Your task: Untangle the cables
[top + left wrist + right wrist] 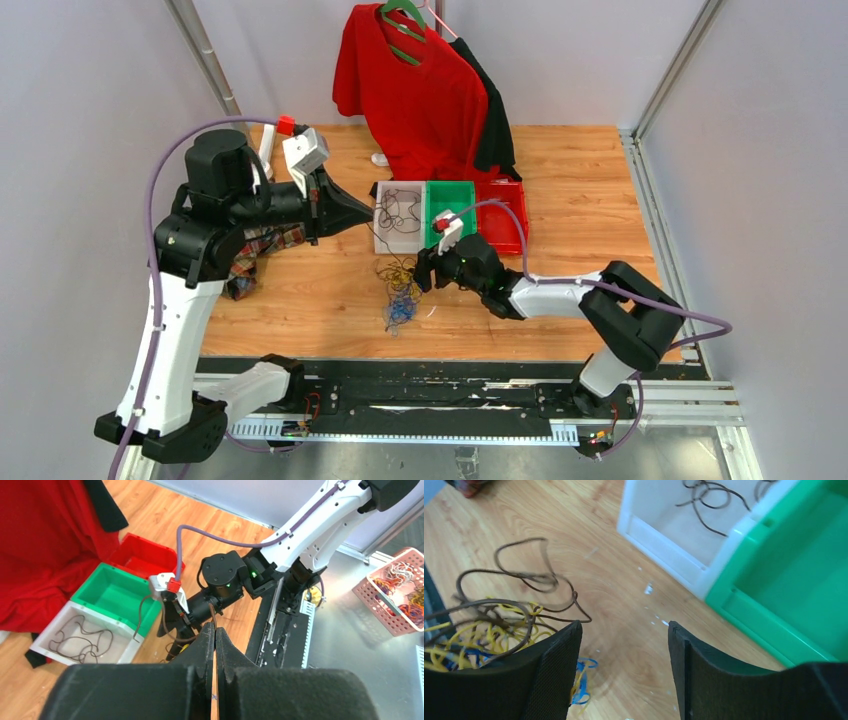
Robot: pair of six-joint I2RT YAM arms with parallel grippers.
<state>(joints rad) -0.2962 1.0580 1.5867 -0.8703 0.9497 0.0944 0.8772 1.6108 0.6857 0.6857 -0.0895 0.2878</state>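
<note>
Wooden table (pixel 300 305) carries tangled cables (pixel 400 295), three bins (pixel 450 188) and cloth (pixel 268 243)

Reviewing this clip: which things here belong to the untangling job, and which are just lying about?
Job: cable tangle; dark cable pinched in the shut left gripper; open right gripper; white bin holding dark cables; probably green bin, red bin.
Lying about: red shirt; plaid cloth.

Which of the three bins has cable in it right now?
The white bin, at the left end of the row: loops of dark cable lie inside. The green bin and red bin beside it show none.
</note>
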